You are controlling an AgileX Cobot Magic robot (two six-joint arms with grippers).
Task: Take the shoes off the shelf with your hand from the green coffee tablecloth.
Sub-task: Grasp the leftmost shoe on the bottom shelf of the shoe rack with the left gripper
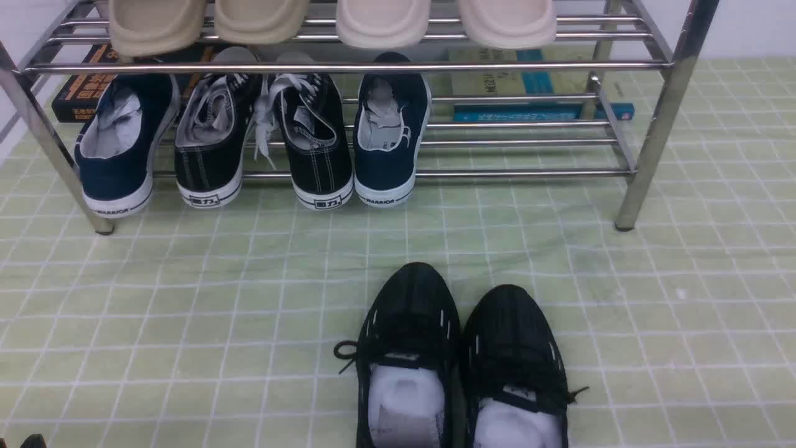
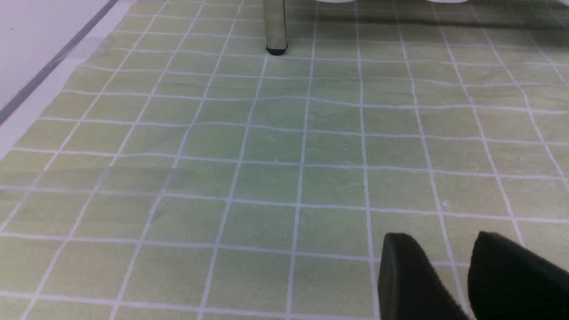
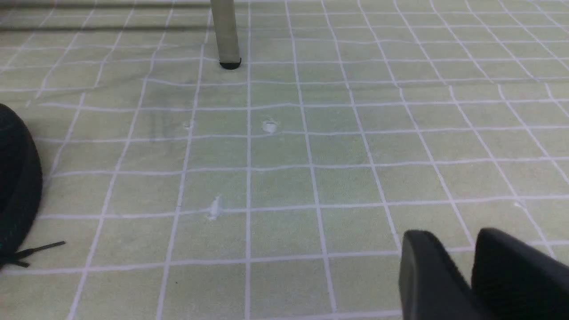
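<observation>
The shoes, two black canvas sneakers (image 1: 211, 140) (image 1: 314, 146) with white laces and soles, stand heels toward me on the lower tier of the chrome shelf (image 1: 647, 155). The shelf stands on the green coffee tablecloth (image 1: 186, 298). My left gripper (image 2: 440, 242) hovers low over bare cloth, partly open and empty, well short of a shelf leg (image 2: 275, 26). My right gripper (image 3: 451, 238) is also partly open and empty over the cloth, with another shelf leg (image 3: 226, 35) ahead. Neither gripper is clearly visible in the front view.
Navy WARRIOR slip-ons (image 1: 121, 143) (image 1: 392, 143) flank the sneakers. Beige slippers (image 1: 382, 22) sit on the top tier. Black mesh trainers (image 1: 407, 354) (image 1: 516, 367) stand on the cloth near me; one shows in the right wrist view (image 3: 18, 186). Books (image 1: 541, 93) lie behind the shelf.
</observation>
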